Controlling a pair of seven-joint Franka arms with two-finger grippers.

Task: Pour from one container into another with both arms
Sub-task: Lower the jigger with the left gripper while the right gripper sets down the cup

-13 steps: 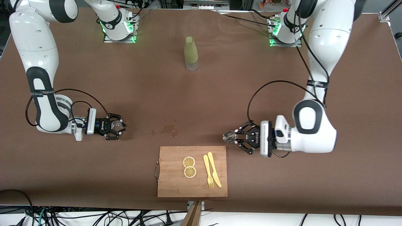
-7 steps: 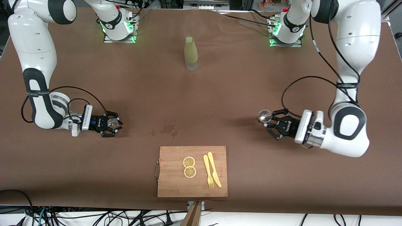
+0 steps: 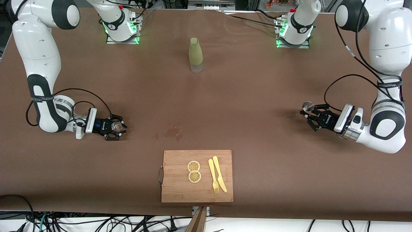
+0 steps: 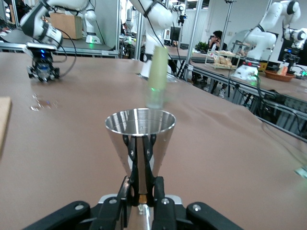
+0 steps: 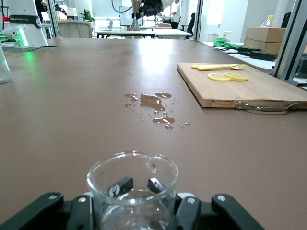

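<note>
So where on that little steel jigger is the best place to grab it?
At the narrow waist, coming in level from the side. The jigger is two cones joined at a pinch, so fingers settle there and likely cannot slide up or down. The left gripper holds it just so, upright with the mouth unobstructed, over the table.
</note>
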